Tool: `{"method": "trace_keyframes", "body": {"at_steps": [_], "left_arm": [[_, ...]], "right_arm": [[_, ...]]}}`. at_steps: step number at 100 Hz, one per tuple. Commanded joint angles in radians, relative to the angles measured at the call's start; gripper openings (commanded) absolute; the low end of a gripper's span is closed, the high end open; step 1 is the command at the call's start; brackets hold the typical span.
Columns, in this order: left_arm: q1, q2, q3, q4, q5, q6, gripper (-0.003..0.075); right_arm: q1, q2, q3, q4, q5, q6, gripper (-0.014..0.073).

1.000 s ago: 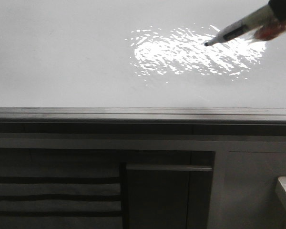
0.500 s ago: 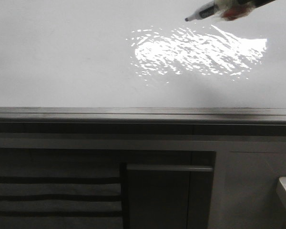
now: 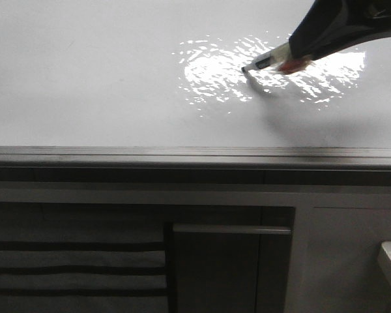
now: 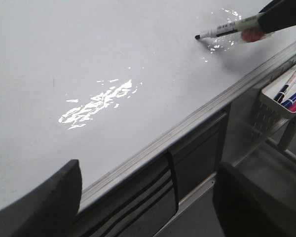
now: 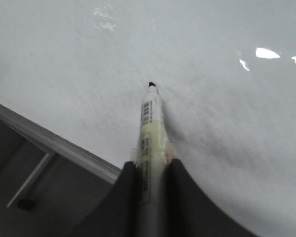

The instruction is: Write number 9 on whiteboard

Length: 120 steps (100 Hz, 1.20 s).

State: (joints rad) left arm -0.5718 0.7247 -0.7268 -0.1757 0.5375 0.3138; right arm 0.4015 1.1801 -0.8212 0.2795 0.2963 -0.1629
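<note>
- The right fingers [image 5: 149, 180] are closed on a marker [image 5: 150, 126], gripping its barrel from both sides; the marker juts forward out of them.
- The marker tip sits at, or just off, the whiteboard [image 3: 85, 72]; I cannot tell if it touches.
- In the front view, the tip [image 3: 245, 68] lies in a bright rippled glare patch [image 3: 215, 75], with the marker's shadow just beyond the fingers.
- No number 9 shows on the whiteboard; around the tip the surface looks unmarked.
- The left fingers [image 4: 148, 207] are spread wide and hold nothing, well away from the marker.
- A grey edge strip [image 3: 195, 155] borders the whiteboard, below the right fingers in the front view.
- A small tray of pens [image 4: 286, 94] hangs beside the strip, past the left fingers.
</note>
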Motion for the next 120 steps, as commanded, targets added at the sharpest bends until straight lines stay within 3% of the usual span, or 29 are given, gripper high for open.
{"method": "trace_keyframes", "body": {"at_steps": [1,15,27,44,75,104,120], "left_arm": [[0.002,-0.004,-0.028,-0.016,-0.076,-0.009,0.0512],[0.002,-0.004,-0.028,-0.016,-0.097,-0.009,0.0512],[0.002,-0.004,-0.028,-0.016,-0.099,-0.009,0.0512],[0.002,-0.004,-0.028,-0.014,-0.097,-0.009,0.0512],[0.002,-0.004,-0.028,-0.014,-0.097,-0.009,0.0512],[0.002,-0.004,-0.028,-0.014,-0.097,-0.009,0.0512],[0.002,-0.004,-0.037,-0.014,-0.097,-0.005,0.0512]], "right_arm": [[0.005,0.022,-0.066,0.005,-0.084,0.000,-0.0046],[0.040,0.100,-0.130,-0.008,0.059,-0.002,-0.0045],[0.010,0.112,-0.131,-0.030,0.141,-0.002,-0.0046],[-0.058,0.057,-0.131,-0.030,0.104,-0.002,-0.0046],[-0.064,0.037,-0.129,0.002,0.121,-0.002,-0.0045],[0.034,0.098,-0.067,0.002,0.162,-0.014,-0.0046],[0.098,0.028,-0.114,0.002,0.189,-0.017,-0.0045]]}}
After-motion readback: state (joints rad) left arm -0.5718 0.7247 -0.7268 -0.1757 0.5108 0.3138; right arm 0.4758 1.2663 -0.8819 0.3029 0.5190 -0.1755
